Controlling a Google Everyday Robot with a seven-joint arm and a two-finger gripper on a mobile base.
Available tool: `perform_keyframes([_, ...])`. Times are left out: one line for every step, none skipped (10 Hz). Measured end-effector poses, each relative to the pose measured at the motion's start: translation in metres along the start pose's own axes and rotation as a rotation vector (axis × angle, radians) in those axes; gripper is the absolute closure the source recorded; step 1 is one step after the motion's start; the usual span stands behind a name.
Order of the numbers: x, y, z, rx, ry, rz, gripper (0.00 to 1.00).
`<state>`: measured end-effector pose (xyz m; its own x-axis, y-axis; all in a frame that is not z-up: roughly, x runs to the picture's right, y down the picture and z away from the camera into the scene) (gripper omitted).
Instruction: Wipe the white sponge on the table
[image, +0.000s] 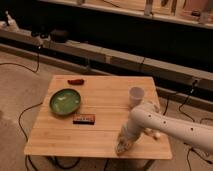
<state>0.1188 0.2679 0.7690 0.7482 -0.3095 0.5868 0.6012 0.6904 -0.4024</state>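
Observation:
The light-wood table (105, 102) stands in the middle of the camera view. My white arm reaches in from the right. My gripper (122, 145) points down at the tabletop close to the front edge, right of centre. A small pale patch right at its tip (121, 149) may be the white sponge; it is mostly hidden by the gripper. A white cup (136, 94) stands upright behind the arm. A whitish lump (155, 134) shows just past the arm.
A green plate (65, 101) lies on the left of the table. A dark flat bar (84, 119) lies in front of it. A small red-brown object (76, 81) lies at the back left. Cables run on the floor; shelving stands behind.

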Motion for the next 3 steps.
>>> perform_keyframes([0.01,-0.008,-0.005,0.019,0.013,0.016,1.0])
perform_keyframes([0.017,-0.021,-0.009,0.04,0.017,0.03,1.0])
perform_keyframes([0.018,-0.033,-0.01,0.053,0.012,0.031,1.0])
